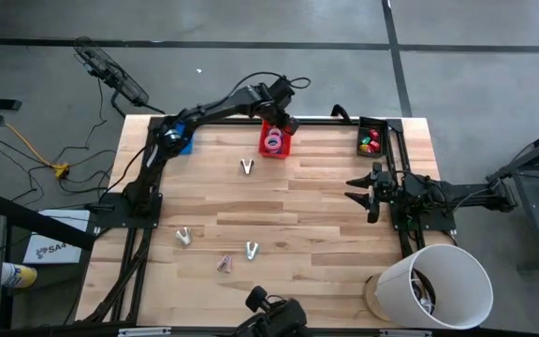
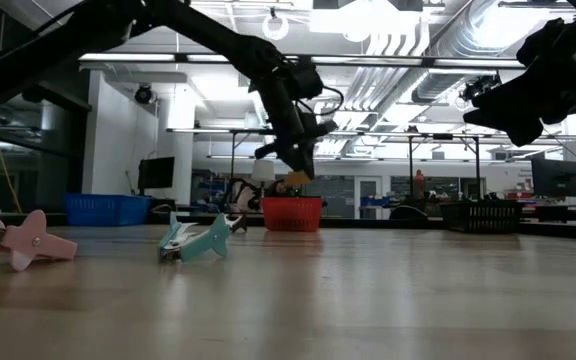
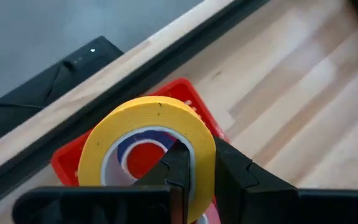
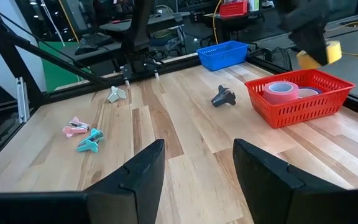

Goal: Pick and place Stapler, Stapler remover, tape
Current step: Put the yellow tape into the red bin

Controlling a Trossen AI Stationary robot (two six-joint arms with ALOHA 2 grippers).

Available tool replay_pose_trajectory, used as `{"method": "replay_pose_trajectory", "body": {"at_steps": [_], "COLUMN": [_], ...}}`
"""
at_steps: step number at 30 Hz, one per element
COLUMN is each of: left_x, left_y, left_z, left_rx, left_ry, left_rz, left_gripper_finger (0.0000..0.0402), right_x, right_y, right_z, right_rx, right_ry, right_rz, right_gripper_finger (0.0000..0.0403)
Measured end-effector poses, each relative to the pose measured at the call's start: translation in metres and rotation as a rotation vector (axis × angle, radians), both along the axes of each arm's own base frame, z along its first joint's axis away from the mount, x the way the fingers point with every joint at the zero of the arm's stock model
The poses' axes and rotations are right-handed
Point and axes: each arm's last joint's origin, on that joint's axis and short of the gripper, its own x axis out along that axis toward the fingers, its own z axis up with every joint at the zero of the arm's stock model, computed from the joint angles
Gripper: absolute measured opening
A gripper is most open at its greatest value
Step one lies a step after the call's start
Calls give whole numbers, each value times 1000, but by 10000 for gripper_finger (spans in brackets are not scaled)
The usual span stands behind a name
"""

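My left gripper [image 1: 286,124] hangs over the red basket [image 1: 275,150] at the table's far edge, shut on a yellow tape roll [image 3: 148,140]. The roll also shows in the right wrist view [image 4: 320,54], above the basket. A pink tape roll [image 4: 281,91] and a blue one lie in the basket. Several stapler removers lie on the table: a dark one [image 1: 247,167], a grey one [image 1: 183,236], a teal one [image 1: 251,249] and a pink one [image 1: 225,264]. My right gripper [image 1: 352,188] waits open at the right. The stapler is out of view. My left gripper pinches the wall of the yellow tape roll [image 3: 199,144], one finger [image 3: 178,167] inside the roll's hole and the other [image 3: 232,171] outside. The fingers slant down from the table's left and near side. The roll is lifted clear, on edge, above the red basket.
A blue basket [image 1: 183,142] stands at the far left corner. A black basket [image 1: 372,140] with small coloured pieces stands at the far right. A white bucket [image 1: 438,285] lies by the near right corner. The middle of the table is bare wood.
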Motion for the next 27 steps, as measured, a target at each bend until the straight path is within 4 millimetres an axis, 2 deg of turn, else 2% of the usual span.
{"method": "replay_pose_trajectory", "body": {"at_steps": [11,20,27], "left_x": [8,11,13], "left_y": [-1,-7,-11], "left_z": [-35,-38,-37], "left_rx": [-12,-17,50], "left_ry": [110,127,162], "left_rz": [44,29,11], "left_gripper_finger": [36,36,36], "right_x": [0,0,0], "right_y": [0,0,0], "right_z": [0,0,0], "right_rx": [0,0,0], "right_ry": [0,0,0], "right_rz": [0,2,2], "right_gripper_finger": [181,181,181]}}
